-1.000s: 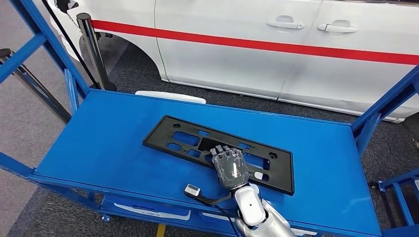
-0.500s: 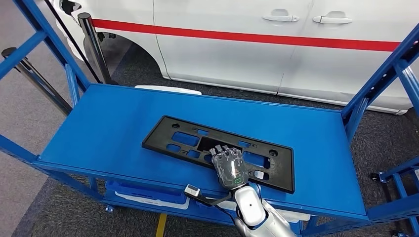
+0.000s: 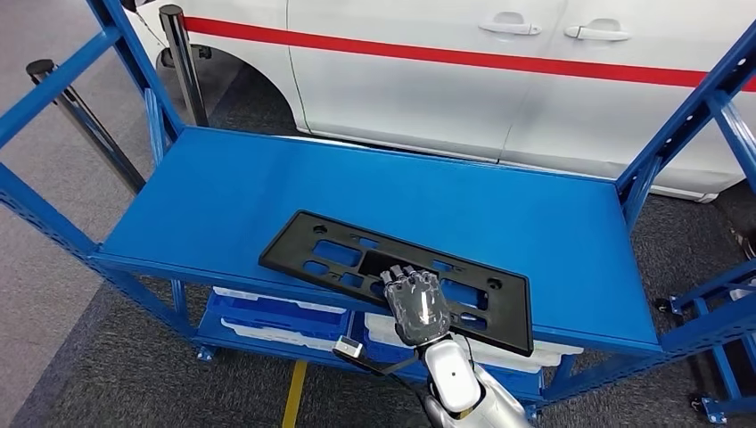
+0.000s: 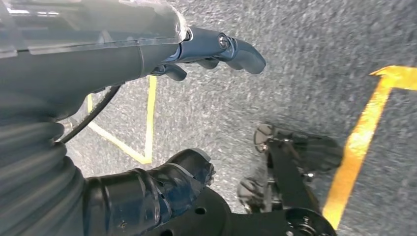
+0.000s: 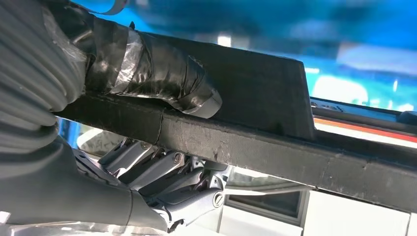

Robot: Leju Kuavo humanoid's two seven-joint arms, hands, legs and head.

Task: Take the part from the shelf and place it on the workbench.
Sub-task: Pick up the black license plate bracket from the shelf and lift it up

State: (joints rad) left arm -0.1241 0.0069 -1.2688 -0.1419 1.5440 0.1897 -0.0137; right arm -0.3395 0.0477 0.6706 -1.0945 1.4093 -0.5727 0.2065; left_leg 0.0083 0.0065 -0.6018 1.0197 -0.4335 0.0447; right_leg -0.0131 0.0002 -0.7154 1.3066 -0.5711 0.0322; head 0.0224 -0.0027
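White car (image 3: 499, 80) with a red stripe is seen across the top of the head view. Blue shelf (image 3: 267, 192) fills mid-frame; white bins (image 3: 267, 316) are seen on its lower level, lower centre. Black flat part (image 3: 330, 250) with cut-outs lies lower centre, its near long edge out past the shelf's front lip. Right hand (image 3: 415, 306) is gripped on that near edge, lower centre-right: in the right wrist view the thumb is pressed on one face and the fingers (image 5: 162, 172) are curled against the other, part clamped between. Left hand (image 4: 123, 113) is seen in its wrist view over grey floor with yellow lines (image 4: 359, 142); thumb and fingers are spread apart, nothing held.
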